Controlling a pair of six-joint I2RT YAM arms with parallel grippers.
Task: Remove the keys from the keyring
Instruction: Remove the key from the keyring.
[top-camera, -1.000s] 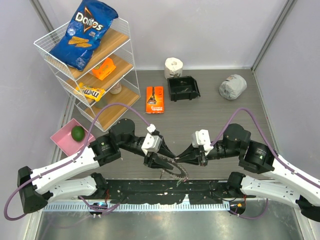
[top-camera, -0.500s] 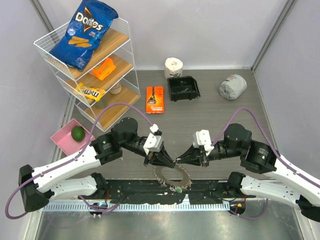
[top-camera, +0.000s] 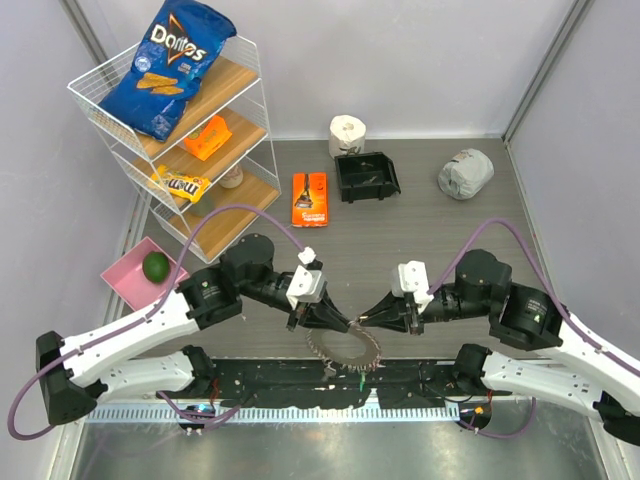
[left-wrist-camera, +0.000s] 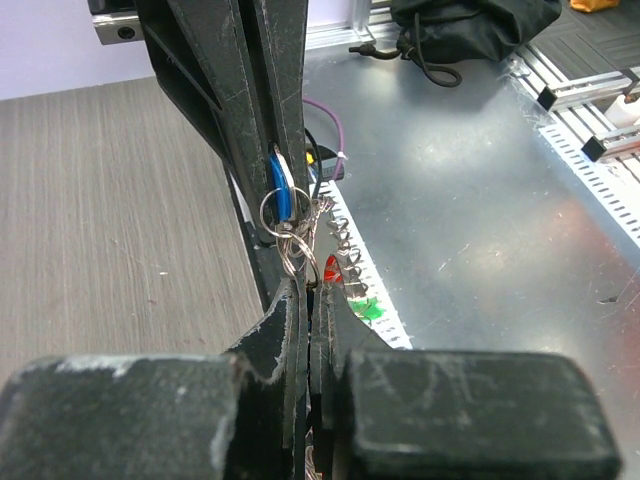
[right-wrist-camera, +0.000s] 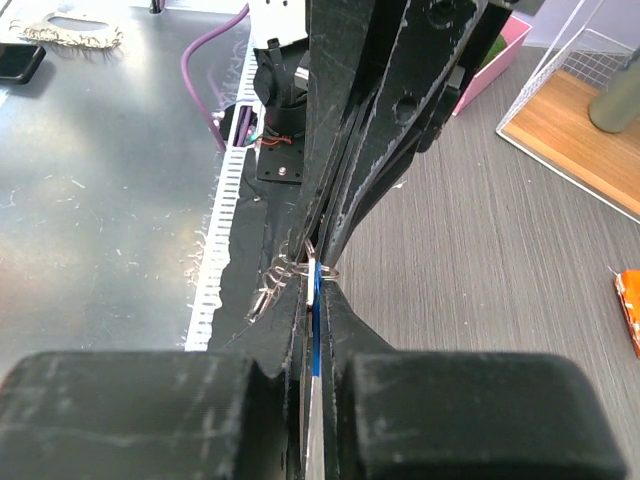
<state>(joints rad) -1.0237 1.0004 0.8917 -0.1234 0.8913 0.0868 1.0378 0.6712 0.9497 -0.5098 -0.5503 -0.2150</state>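
Note:
The keyring (top-camera: 345, 367) hangs as a frilly silver loop between my two grippers, over the black mat at the near edge of the table. My left gripper (top-camera: 343, 324) is shut on the keyring's small silver rings (left-wrist-camera: 290, 240). My right gripper (top-camera: 367, 321) meets it tip to tip and is shut on a blue-headed key (right-wrist-camera: 316, 300), which also shows in the left wrist view (left-wrist-camera: 285, 197). A red key head (left-wrist-camera: 331, 266) and a green key head (left-wrist-camera: 365, 308) dangle below. The green key (top-camera: 360, 380) hangs lowest in the top view.
A white wire shelf (top-camera: 110, 140) with a Doritos bag (top-camera: 165, 65) stands back left. A pink tray (top-camera: 125, 280) holds a lime (top-camera: 155, 265). An orange packet (top-camera: 309, 198), a black bin (top-camera: 366, 177), a paper roll (top-camera: 347, 132) and a grey bundle (top-camera: 465, 173) lie further back.
The keyring went from a bunched clump to an open hanging loop. Both grippers stayed tip to tip, and the right arm shifted a little to the right.

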